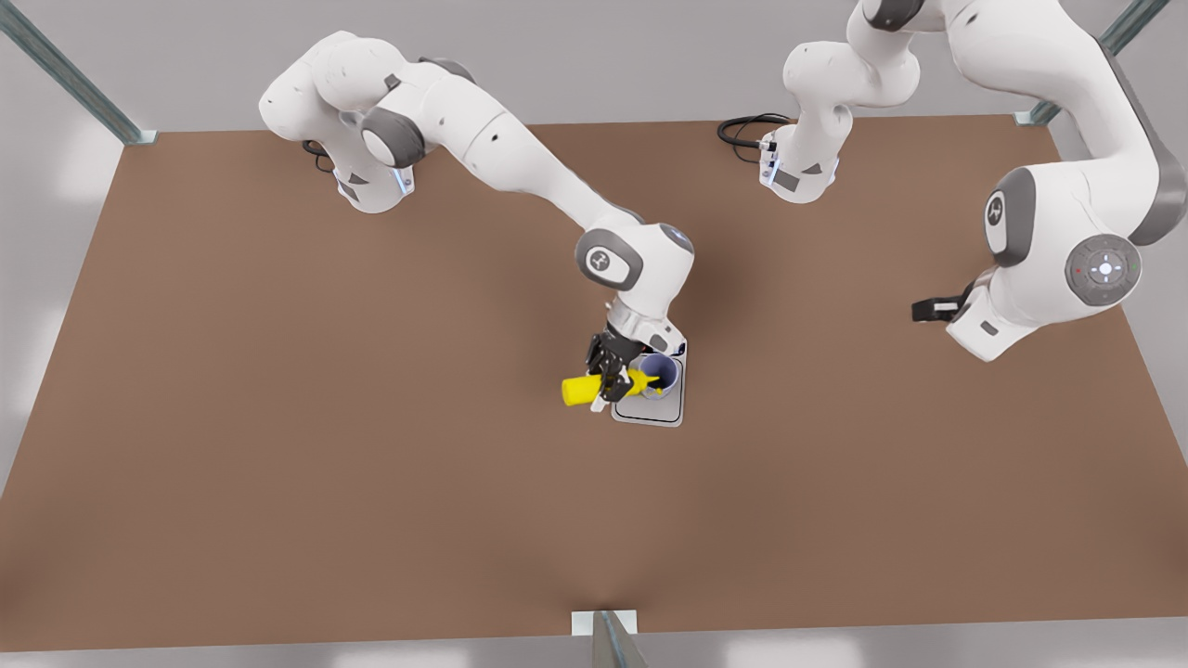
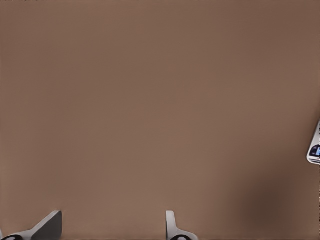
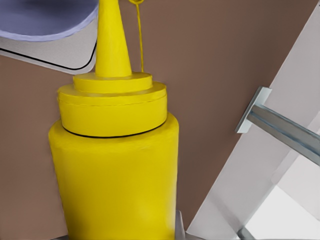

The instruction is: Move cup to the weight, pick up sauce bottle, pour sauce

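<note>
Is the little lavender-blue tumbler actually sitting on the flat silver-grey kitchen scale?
Touching. The front view shows the lavender-blue tumbler standing upright on the silver-grey scale, inside its plate's outline, with no gap beneath.

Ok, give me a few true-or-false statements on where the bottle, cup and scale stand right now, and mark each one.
1. The sauce bottle is held tipped on its side, nozzle toward the cup. True.
2. The cup stands on the bare table beside the scale. False: it stands on the kitchen scale.
3. The right gripper is shut on the sauce bottle. True.
4. The left gripper grips the cup. False: it hangs with open fingers over bare table, off at the front view's right, waiting.
5. The bottle is red. False: it is bright yellow.
</note>
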`<state>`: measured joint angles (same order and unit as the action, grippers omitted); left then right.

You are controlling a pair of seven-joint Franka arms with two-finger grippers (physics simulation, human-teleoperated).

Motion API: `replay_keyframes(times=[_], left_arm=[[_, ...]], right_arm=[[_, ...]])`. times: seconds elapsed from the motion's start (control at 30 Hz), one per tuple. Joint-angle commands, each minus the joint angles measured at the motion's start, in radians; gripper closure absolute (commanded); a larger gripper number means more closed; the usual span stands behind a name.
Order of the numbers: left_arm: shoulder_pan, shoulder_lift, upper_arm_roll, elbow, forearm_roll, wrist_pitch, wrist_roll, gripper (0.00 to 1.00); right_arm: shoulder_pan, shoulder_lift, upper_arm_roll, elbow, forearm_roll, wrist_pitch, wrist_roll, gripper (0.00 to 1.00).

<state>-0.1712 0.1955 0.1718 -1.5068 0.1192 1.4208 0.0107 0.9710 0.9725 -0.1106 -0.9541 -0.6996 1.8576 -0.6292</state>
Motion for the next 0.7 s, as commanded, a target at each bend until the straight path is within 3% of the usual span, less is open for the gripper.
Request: replay_keyframes(times=[0.0,0.1,0.47,0.67], left_arm=[[0.001,-0.004,0.000,0.014,0.000,-0.003,0.000,0.00],[0.001,-0.007,0.002,0.189,0.003,-0.122,0.003,0.00],[0.001,-0.008,0.000,0.195,0.008,-0.143,-0.017,0.00],[-0.002,-0.008,-0.002,0.192,0.007,-0.145,-0.029,0.00]], right_arm=[[0.000,-0.002,0.000,0.000,-0.006,0.000,0.000,0.43],[0.014,-0.002,0.000,-0.003,-0.009,-0.003,0.000,0.43],[0.023,-0.014,0.003,-0.005,-0.032,-0.021,-0.003,0.43],[-0.120,-0.132,0.005,-0.008,0.233,-0.040,-0.017,0.43]])
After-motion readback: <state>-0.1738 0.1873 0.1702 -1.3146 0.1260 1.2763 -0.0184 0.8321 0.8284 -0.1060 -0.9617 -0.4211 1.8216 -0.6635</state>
